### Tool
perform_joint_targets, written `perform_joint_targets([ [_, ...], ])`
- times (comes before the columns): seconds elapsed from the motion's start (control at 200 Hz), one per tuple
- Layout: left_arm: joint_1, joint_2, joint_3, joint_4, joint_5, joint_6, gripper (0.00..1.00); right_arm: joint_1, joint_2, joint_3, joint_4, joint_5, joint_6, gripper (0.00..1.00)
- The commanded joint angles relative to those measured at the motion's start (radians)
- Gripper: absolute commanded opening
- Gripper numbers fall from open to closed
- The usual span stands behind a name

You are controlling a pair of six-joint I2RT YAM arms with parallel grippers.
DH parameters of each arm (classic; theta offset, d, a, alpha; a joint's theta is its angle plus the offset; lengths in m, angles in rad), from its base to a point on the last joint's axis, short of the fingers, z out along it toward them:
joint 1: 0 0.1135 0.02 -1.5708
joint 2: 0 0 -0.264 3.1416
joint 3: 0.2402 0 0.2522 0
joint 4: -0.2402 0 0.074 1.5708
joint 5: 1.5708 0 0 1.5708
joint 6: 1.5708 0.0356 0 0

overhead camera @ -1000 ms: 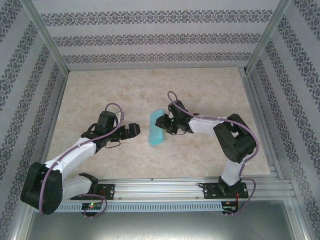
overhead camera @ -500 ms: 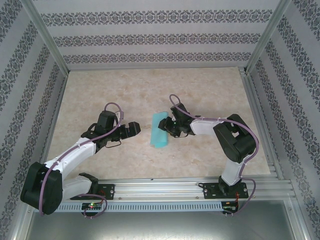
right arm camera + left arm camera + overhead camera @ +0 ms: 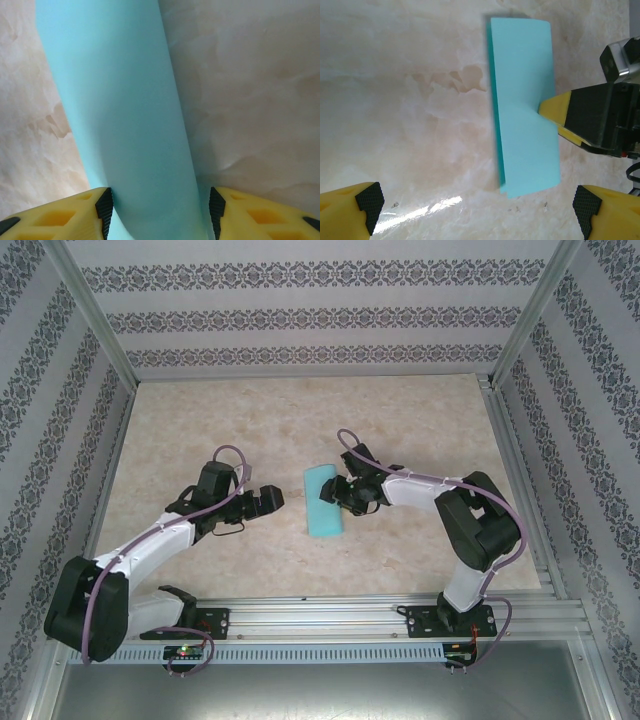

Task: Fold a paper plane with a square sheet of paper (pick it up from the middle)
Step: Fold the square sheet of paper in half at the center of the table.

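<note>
Down goes the sheet of paper [image 3: 323, 502]: a second ago it stood curled up off the table [image 3: 250, 430], now it lies folded flat. The right gripper [image 3: 343, 491] has widened, too. Its jaws stand parted, with the teal strip running out between them and a sliver of table beside one pad [image 3: 216, 210]. The left gripper [image 3: 476, 202] is spread wide, holding nothing. The paper lies just ahead of its jaws, untouched.
</note>
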Motion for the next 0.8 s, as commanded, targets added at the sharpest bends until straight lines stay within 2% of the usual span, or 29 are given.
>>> perform_joint_targets([
  [0.0, -0.026, 0.028, 0.046, 0.049, 0.042, -0.011, 0.99, -0.008, -0.020, 0.048, -0.151, 0.083, -0.069, 0.56],
  [0.15, -0.043, 0.069, 0.068, 0.063, 0.040, -0.019, 0.95, -0.014, -0.019, 0.044, -0.160, 0.113, -0.043, 0.56],
  [0.4, -0.060, 0.092, 0.071, 0.091, 0.028, -0.041, 0.95, -0.010, 0.031, 0.052, -0.143, 0.076, -0.042, 0.56],
  [0.515, -0.060, 0.092, 0.070, 0.087, 0.021, -0.039, 0.95, -0.006, 0.035, 0.062, -0.143, 0.072, -0.026, 0.62],
  [0.794, -0.060, 0.095, 0.076, 0.079, 0.019, -0.038, 0.95, 0.014, 0.064, 0.088, -0.151, 0.093, 0.029, 0.67],
])
